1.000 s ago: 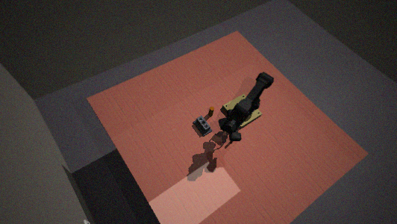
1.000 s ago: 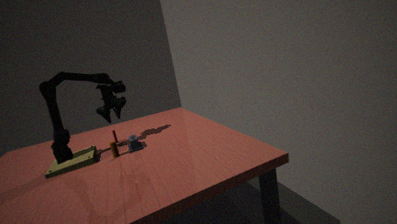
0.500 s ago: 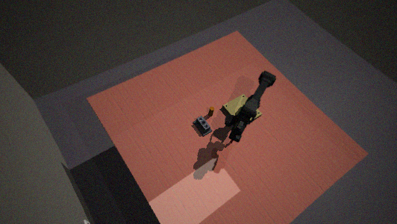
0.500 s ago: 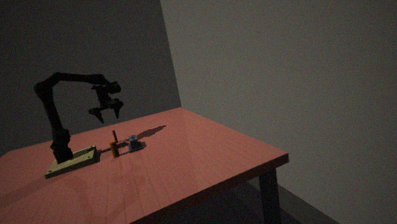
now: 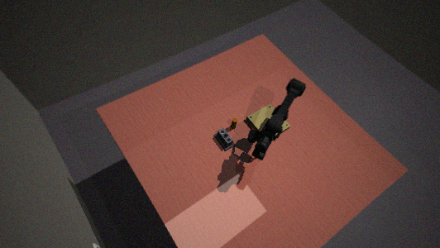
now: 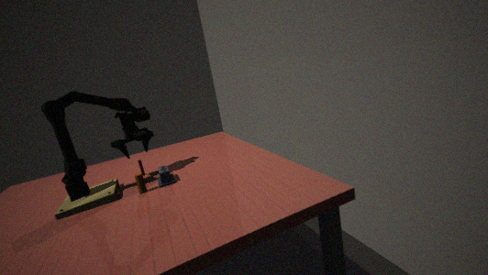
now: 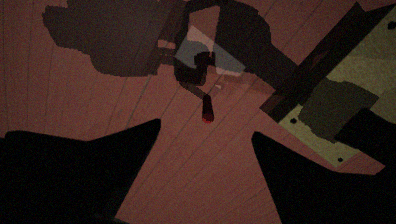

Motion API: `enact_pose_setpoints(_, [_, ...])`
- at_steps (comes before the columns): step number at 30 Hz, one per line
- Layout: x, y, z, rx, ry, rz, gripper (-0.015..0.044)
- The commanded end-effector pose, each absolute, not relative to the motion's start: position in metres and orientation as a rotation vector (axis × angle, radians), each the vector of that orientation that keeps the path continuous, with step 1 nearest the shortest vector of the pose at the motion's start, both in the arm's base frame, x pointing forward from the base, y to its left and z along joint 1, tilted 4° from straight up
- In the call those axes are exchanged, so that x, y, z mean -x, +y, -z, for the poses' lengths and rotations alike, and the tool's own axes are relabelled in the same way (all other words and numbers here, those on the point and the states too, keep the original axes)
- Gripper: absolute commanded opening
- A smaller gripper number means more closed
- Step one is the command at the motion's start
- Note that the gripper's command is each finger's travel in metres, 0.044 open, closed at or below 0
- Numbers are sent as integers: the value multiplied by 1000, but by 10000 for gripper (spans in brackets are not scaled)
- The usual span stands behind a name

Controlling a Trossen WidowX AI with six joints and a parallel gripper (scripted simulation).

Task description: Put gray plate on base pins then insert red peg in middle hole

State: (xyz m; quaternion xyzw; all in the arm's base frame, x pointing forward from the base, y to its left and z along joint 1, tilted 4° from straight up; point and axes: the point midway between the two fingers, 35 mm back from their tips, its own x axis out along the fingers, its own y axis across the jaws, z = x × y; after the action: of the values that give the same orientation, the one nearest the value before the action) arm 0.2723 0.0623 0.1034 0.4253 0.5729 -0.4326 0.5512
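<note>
The gray plate sits on the dark base and looks flat, its row of holes facing up; the pins are too small to make out. The red peg stands upright on the table, apart from the base, its red top showing in the wrist view. My gripper is open and empty, pointing down above the red peg. In the wrist view the peg shows between and slightly beyond the fingertips. In the top view the arm hides the peg.
An orange peg stands upright close to the base, between it and the arm's yellow mounting board. The arm's dark shadow falls on the red table around the red peg.
</note>
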Motion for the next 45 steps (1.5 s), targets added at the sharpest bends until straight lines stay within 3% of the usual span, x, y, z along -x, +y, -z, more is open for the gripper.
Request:
enact_pose_setpoints(1, [-270,61,-94,-1006,1361,1031,440])
enact_pose_setpoints(38, [-268,63,-38,-1006,1362,1031,440])
enact_pose_setpoints(45, [-268,63,-38,-1006,1362,1031,256])
